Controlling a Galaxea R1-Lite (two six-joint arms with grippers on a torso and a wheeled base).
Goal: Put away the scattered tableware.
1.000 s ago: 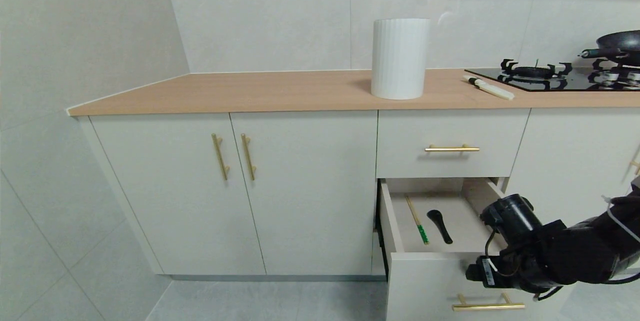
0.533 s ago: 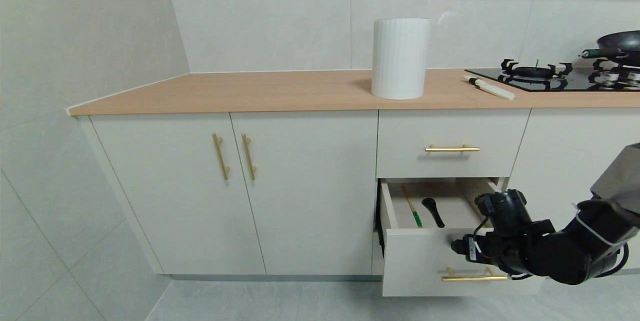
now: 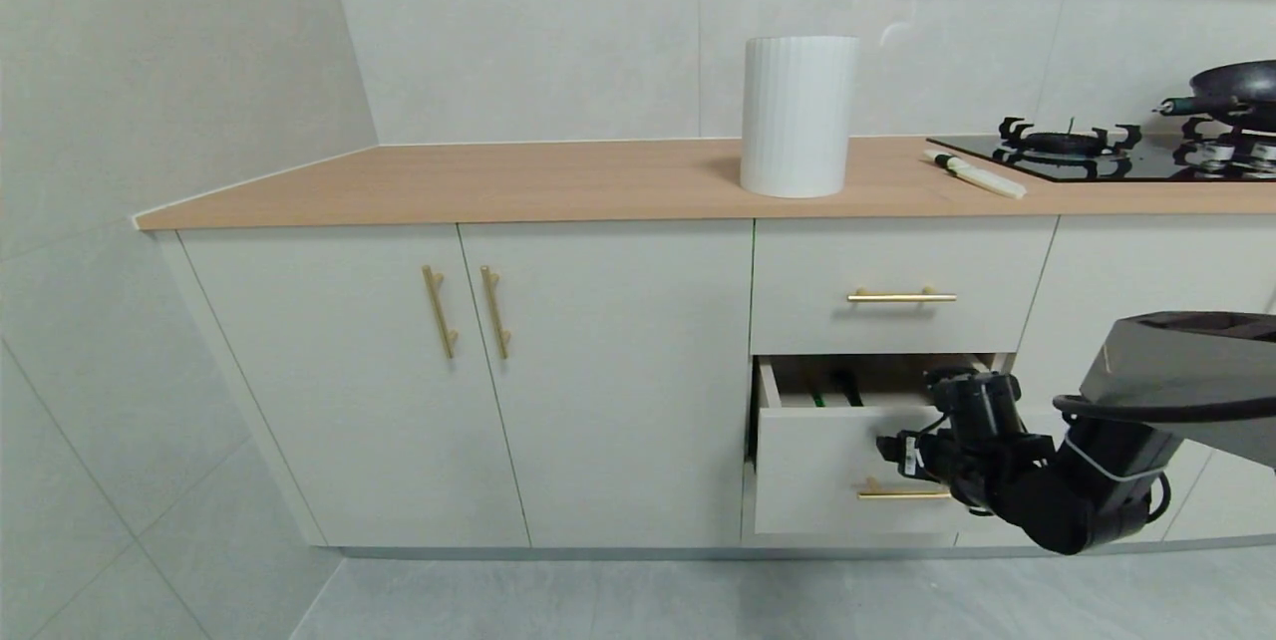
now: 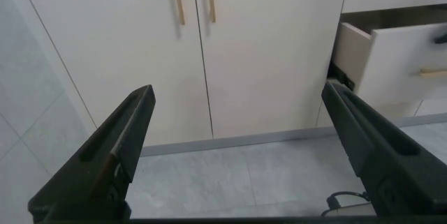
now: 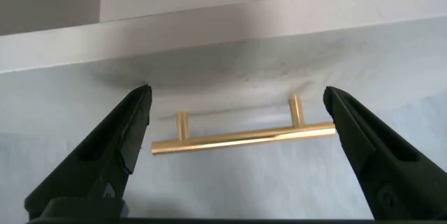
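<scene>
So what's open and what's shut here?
Lower drawer, partly open.
Upper drawer, shut.
Cupboard doors, shut.
Right fingers, open, facing the lower handle.
Left fingers, open, holding nothing.
Jar, upright on the counter.

Only a green sliver (image 3: pixel 815 399) and a dark tip (image 3: pixel 848 389) show above the front of the lower drawer (image 3: pixel 827 461), too little to name; the right arm (image 3: pixel 1047 505) covers one end of its handle (image 3: pixel 897 493); the wok (image 3: pixel 1236 82) is cropped at the edge

Countertop (image 3: pixel 498 183) bearing white canister (image 3: pixel 797 117) and pale utensil (image 3: pixel 974 174)
</scene>
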